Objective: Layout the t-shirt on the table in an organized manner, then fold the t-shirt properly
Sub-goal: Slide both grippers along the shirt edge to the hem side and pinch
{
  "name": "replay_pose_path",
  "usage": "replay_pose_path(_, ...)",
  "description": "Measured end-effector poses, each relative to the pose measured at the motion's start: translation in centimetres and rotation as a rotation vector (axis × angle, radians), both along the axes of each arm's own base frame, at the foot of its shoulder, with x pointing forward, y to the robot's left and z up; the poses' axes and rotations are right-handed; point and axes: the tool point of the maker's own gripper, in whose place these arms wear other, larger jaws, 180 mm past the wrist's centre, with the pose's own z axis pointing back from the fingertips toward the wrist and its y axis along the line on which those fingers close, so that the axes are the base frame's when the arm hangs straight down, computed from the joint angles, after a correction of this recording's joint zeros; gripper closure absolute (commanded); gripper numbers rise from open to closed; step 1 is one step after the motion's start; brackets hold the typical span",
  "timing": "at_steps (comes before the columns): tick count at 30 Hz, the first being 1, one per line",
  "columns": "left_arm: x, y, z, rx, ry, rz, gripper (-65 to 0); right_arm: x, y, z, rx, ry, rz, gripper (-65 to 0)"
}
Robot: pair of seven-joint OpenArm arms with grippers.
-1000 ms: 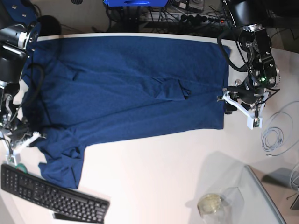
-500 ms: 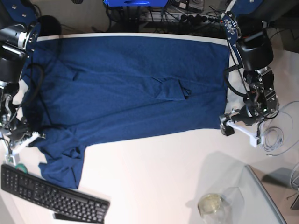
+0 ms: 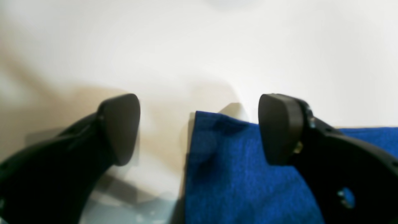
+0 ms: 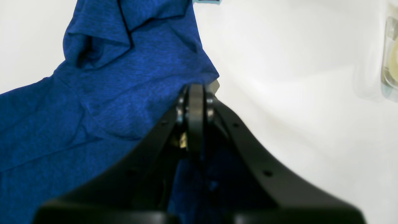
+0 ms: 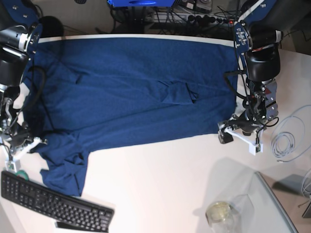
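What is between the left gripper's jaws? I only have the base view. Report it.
Observer: In the left wrist view the left gripper is wide open. A corner of the t-shirt lies between its jaws, ungripped.
Operator: Check the right gripper now.
Observer: The right wrist view shows the right gripper shut, with the shirt's edge running into its tips, next to the crumpled sleeve.
Operator: Tell me what lies beyond that left corner.
Observer: Only bare white table.
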Motion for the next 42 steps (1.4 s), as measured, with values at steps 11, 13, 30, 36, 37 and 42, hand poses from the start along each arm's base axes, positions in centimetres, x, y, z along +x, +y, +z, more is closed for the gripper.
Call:
replay_pose_path(11,-0.4,0.1,-0.3,-0.009,0.008,0.01,-27.3,0.0,0.0,0.0,0.0,0.0,0.0,0.0)
replay_pose_path(13,-0.4,0.1,-0.3,-0.006,0.011,0.005,-27.2,0.0,0.0,0.0,0.0,0.0,0.0,0.0)
replay_pose_path(30,-0.2,-0.6,-0.2,-0.019,0.026,-0.012,0.0,0.0,0.0,-0.2,0.005,0.002,-0.002,0.0)
replay_pose_path(36,1.9,-0.3,2.6,0.026,-0.026,-0.033,0.0,1.0,0.0,-0.1,0.025,0.009,-0.007,0.0)
replay_pose_path(37,2.4,-0.2,3.2,0.026,-0.035,-0.033,0.0,1.2,0.0,0.1,0.024,0.006,-0.008,0.0)
replay_pose_path(42,4.9,-0.3,5.6,0.024,-0.071,-0.041,0.0,1.5,-0.1,0.4,0.022,-0.002,-0.009,0.0)
